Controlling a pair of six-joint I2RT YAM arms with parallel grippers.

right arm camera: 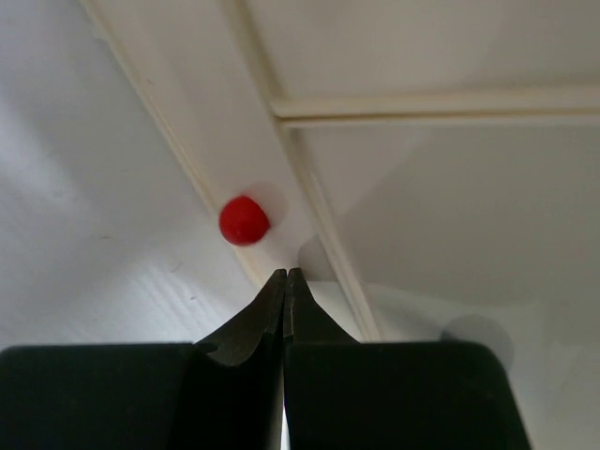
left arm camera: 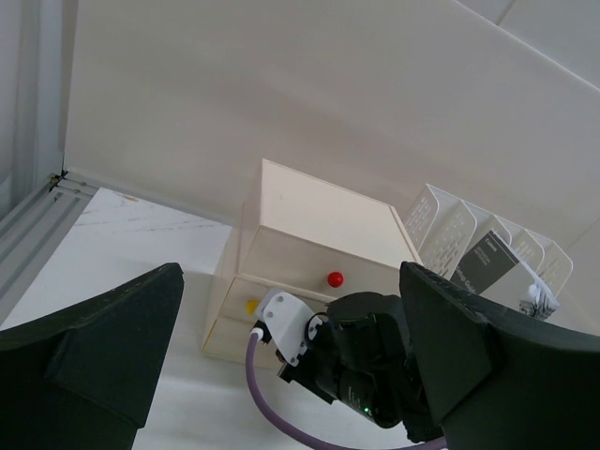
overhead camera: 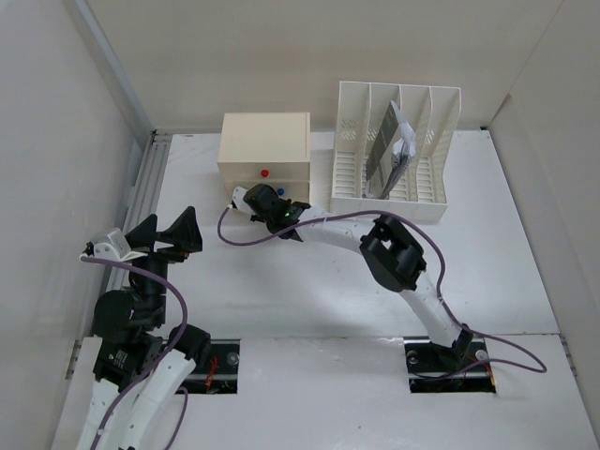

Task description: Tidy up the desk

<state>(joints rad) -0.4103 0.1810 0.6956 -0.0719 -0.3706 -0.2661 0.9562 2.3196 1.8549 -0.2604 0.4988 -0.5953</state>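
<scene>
The desk is a white tabletop with a ribbed metal rail along its left edge. My right gripper is shut and empty, its tips right at the front of the cream drawer box, just below and right of a red knob. In the left wrist view the right gripper's body covers the box's lower front, with the red knob and a yellow knob showing. My left gripper is open and empty above the desk's left side; in its own view the jaws are spread wide.
A white slotted file rack stands at the back right, right of the drawer box, with a dark booklet and papers in its middle slots. White panels wall the desk on the left, back and right. A purple cable loops from the right wrist.
</scene>
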